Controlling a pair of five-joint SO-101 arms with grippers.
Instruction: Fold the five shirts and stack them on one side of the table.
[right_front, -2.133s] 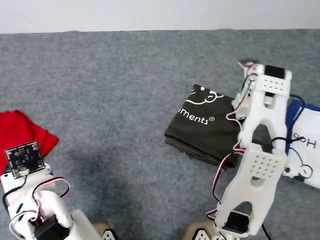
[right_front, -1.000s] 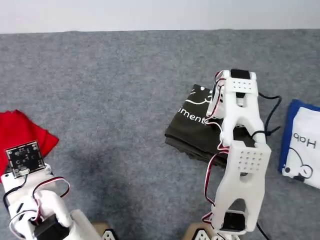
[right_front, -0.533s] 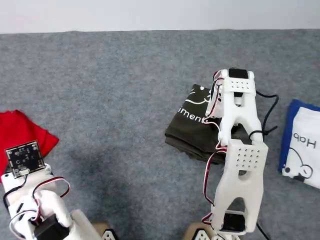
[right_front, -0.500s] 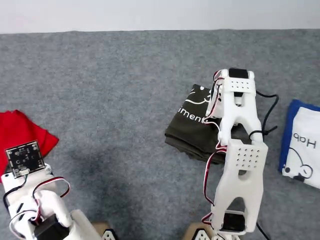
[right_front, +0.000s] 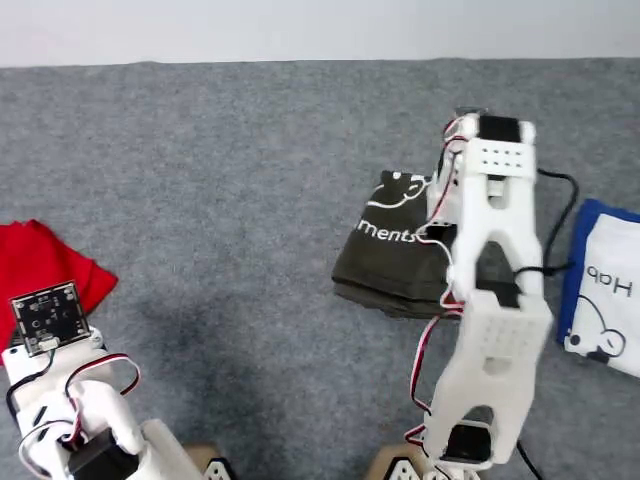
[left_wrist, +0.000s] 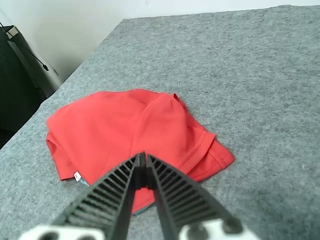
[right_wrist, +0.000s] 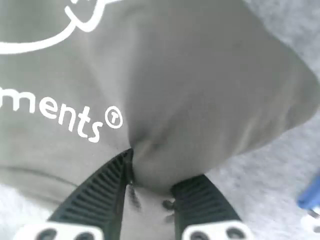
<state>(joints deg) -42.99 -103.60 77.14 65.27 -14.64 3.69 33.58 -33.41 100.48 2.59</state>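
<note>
A dark olive shirt (right_front: 395, 250) with white print lies folded right of the table's middle. My right arm (right_front: 495, 250) stands over its right part. My right gripper (right_wrist: 150, 182) is shut on a raised pinch of the olive shirt (right_wrist: 190, 95). A red shirt (right_front: 45, 265) lies crumpled at the left edge. My left gripper (left_wrist: 145, 162) is shut and hangs well above the red shirt (left_wrist: 125, 125), holding nothing. A blue and white shirt (right_front: 605, 290) lies folded at the right edge.
Grey felt (right_front: 220, 170) covers the table, with open room between the red and olive shirts. The left arm (right_front: 70, 400) sits at the front left corner. A black object (left_wrist: 17, 80) stands beyond the table's edge near the red shirt.
The right arm swung left over the olive shirt, then drew back a little to the right. The shirt's right side has risen and its outline has shifted. The left arm has not moved.
</note>
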